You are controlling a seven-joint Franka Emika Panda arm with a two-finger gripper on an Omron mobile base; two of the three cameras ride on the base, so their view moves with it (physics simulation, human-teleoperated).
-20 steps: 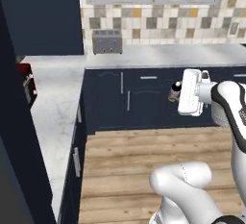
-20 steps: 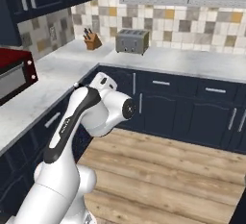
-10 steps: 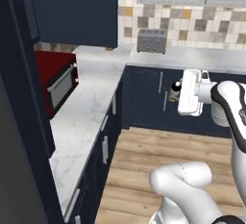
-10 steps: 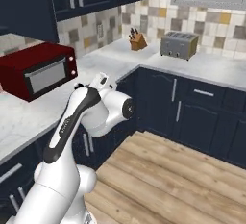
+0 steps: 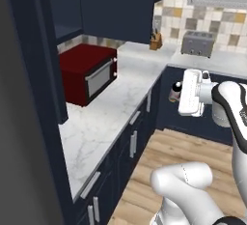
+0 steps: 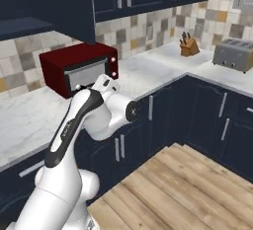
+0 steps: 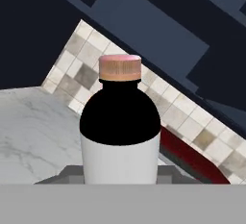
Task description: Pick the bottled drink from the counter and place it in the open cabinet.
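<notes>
Bottled drink sat clamped between gripper fingers, held in air above wood floor, off counter. In your hand view bottle upright: pinkish cap, dark shoulder, pale lower body. Gripper closed on it, beside navy lower cabinets. Red microwave on counter, under open cabinet. Toaster, knife block further along.

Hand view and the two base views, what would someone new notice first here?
In the hand view, the bottled drink looms close up, with a pinkish cap, a black shoulder and a white label, held in the tool out over the wooden floor. Next comes the red microwave, standing on the white marble counter under the dark navy cabinets.
</notes>
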